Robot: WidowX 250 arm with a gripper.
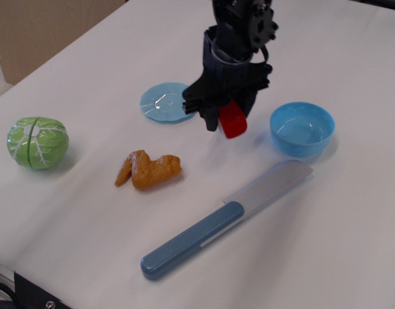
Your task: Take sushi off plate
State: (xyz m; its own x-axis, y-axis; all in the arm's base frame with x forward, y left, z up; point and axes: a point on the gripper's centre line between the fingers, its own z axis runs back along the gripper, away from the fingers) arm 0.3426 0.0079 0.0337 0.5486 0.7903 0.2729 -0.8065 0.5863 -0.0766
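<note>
My black gripper (227, 121) is shut on the sushi (233, 121), whose glossy red top shows between the fingers. It hangs above the white table, to the right of the plate and left of the blue bowl. The plate (165, 102), a small light blue dish with a wavy edge, lies bare on the table to the left of the gripper in the picture. The sushi's white rice base is mostly hidden by the fingers.
A bright blue bowl (302, 129) stands to the right. An orange-brown chicken wing toy (148, 170) lies in front of the plate. A green cabbage toy (37, 142) is at the left. A toy knife (225, 219) with a blue handle lies at the front.
</note>
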